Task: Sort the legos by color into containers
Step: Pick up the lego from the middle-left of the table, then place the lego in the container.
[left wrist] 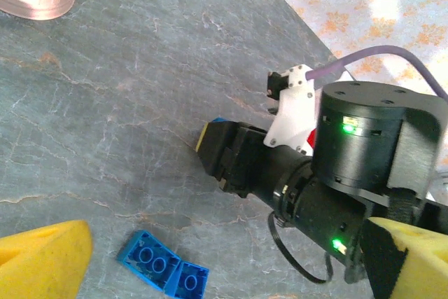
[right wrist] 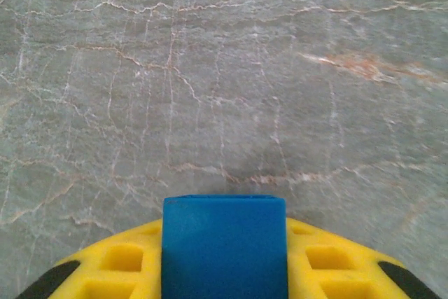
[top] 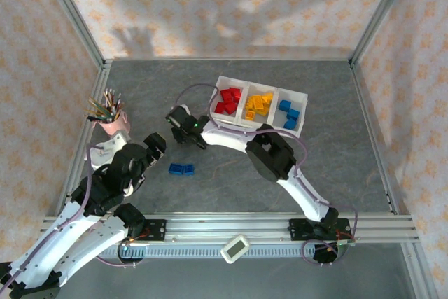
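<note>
Blue brick [right wrist: 224,243] is clamped between the yellow pads [right wrist: 119,264] of my right gripper [top: 176,120], held clear of the table [right wrist: 224,68], I judge, for carrying to the tray [top: 302,96], whose right-end compartment holds blues. My left gripper [left wrist: 224,271] hangs spread open over two loose blue bricks [left wrist: 164,271].

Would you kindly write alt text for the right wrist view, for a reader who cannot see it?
A blue lego brick is clamped in the yellow fingers of the right gripper, at the bottom centre of the frame. Beyond it stretches the grey, marble-veined tabletop, slightly blurred.
</note>
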Tool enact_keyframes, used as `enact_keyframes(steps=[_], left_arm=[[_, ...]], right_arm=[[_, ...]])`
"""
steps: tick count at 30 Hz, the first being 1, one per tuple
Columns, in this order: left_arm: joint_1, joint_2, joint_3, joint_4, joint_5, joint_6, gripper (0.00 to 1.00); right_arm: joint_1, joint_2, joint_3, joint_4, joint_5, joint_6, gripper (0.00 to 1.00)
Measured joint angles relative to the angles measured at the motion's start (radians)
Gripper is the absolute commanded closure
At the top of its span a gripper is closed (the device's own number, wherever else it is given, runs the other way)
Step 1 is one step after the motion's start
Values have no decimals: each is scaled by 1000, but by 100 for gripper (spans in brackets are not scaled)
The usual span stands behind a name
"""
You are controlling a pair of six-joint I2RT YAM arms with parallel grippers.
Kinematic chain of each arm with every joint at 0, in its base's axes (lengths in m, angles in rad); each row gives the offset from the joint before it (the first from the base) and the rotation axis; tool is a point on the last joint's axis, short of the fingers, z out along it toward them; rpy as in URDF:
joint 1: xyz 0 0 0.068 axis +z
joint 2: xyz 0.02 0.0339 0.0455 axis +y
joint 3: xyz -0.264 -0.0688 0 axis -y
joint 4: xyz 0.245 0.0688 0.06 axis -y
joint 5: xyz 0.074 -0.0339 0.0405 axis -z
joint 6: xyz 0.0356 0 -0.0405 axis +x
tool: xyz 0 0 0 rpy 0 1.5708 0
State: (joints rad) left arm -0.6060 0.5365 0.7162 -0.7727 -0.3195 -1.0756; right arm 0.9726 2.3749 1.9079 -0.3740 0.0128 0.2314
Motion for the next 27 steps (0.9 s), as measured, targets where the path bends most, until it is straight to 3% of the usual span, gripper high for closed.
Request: enact_keyframes(steps=[10, 20, 27], left_arm=[[0, 78, 15, 77, 51, 51, 1], [-5, 335, 22, 333, 243, 137, 1], [-103, 499, 29, 500, 298, 162, 1]], right_arm=[[-64, -394, -348, 33, 2, 40, 76], [-255, -779, -666, 18, 75, 136, 75], [-453, -892, -795, -16, 105, 161, 75]])
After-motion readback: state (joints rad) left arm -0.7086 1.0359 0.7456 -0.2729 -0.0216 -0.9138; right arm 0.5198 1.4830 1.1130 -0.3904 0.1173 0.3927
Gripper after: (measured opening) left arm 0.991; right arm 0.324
